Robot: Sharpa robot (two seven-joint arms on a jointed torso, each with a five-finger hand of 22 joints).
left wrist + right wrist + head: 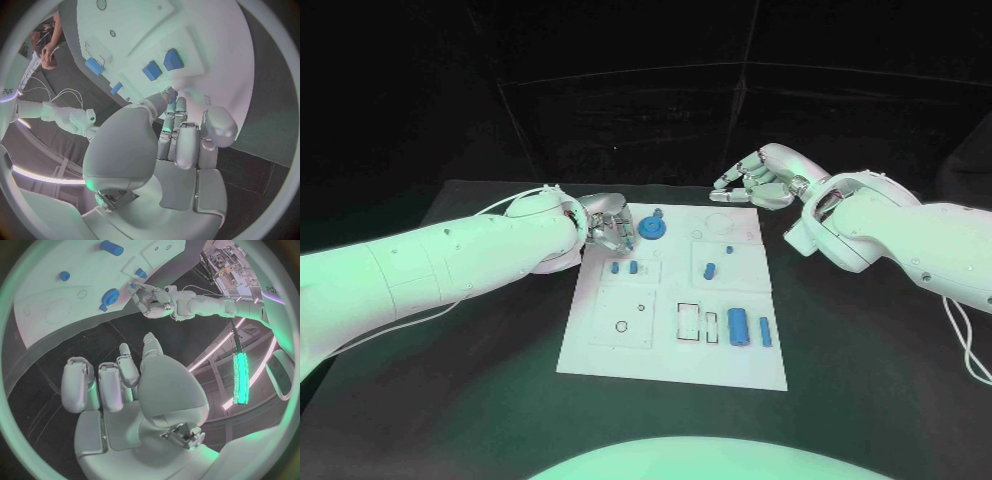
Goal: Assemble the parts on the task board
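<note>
Blue parts are scattered over the white task board (pixel 625 355) in the middle of my table: a round gear-like piece (pixel 656 230) near the far left corner, two small blocks (pixel 623 268) just nearer than it, a short peg (pixel 711 269) mid-board, and two upright-lying cylinders (pixel 738 325) at the near right, their long axes running from near to far. My left hand (pixel 607 232) sits at the board's far left edge, just beside the gear and over the blocks; in the left wrist view its fingertips (pixel 170 95) appear to pinch a small blue piece, though I can't tell for certain. My right hand (pixel 753 182) hovers off the far right corner, fingers curled in, holding nothing. The left is clearly the nearer hand, so I judge the next placement falls to it. I can read no writing on the board or parts.
</note>
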